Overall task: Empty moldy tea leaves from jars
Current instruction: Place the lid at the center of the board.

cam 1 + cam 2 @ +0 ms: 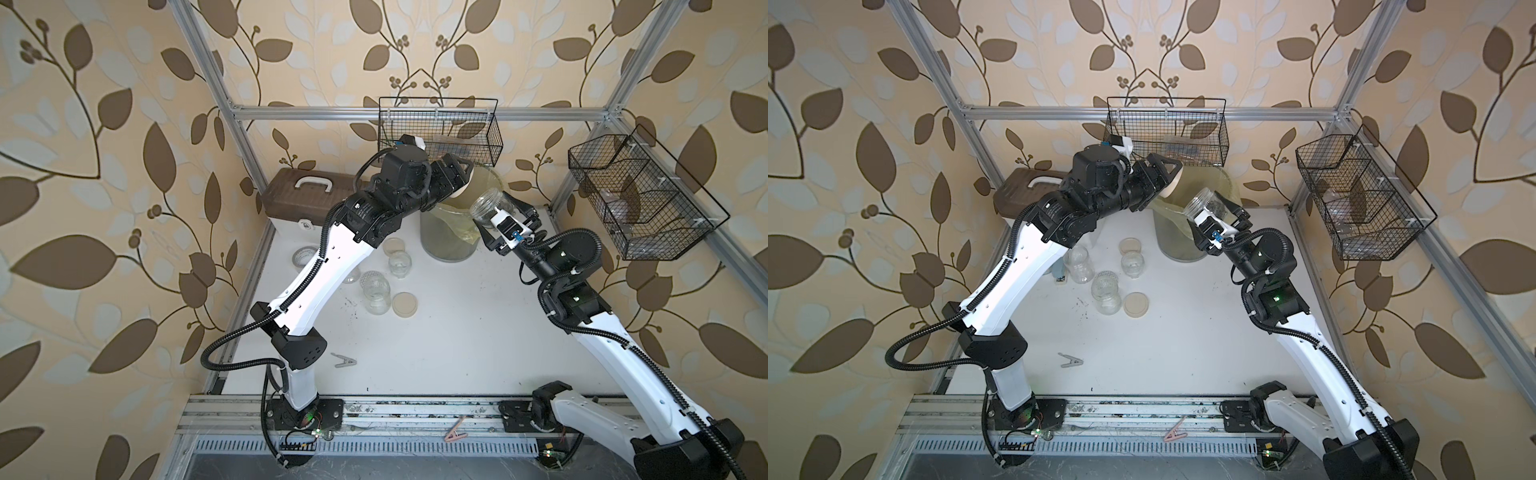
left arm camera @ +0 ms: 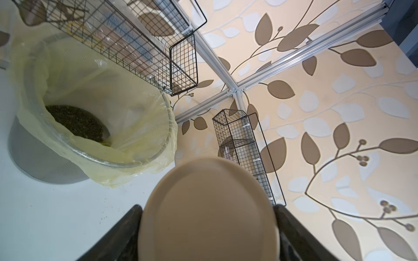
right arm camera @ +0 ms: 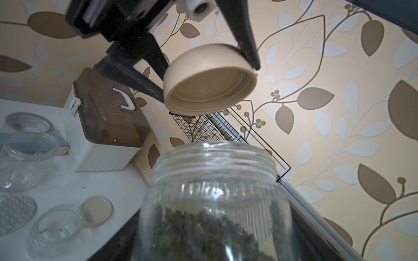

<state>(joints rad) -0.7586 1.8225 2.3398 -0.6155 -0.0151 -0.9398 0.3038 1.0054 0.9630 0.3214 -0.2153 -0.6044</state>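
Note:
A clear glass jar (image 1: pixel 492 205) (image 1: pixel 1204 203) (image 3: pixel 212 180) hangs lidless and tilted beside the bin, with my right gripper (image 1: pixel 505 218) (image 3: pixel 212 248) shut on its body. Dark moldy tea leaves (image 3: pixel 203 232) (image 1: pixel 1216 206) fill its lower part. Above the bin's far side, my left gripper (image 1: pixel 467 180) (image 2: pixel 207 208) is shut on a round beige lid (image 1: pixel 465 189) (image 1: pixel 1173 183) (image 2: pixel 208 214) (image 3: pixel 208 85), held just apart from the jar's mouth. Three other jars (image 1: pixel 400 264) (image 1: pixel 376 297) (image 1: pixel 1079 264) stand on the table; one carries a silver dotted lid (image 1: pixel 370 277).
The grey bin with a yellow liner (image 1: pixel 446 245) (image 2: pixel 113 161) holds a dark heap of leaves (image 2: pixel 77 122). Two beige lids (image 1: pixel 405 304) (image 1: pixel 392 246) lie on the table. A brown-topped box (image 1: pixel 307 195), a tape roll (image 3: pixel 29 122), two wire baskets (image 1: pixel 440 129) (image 1: pixel 640 195) and a clip (image 1: pixel 345 360) are around.

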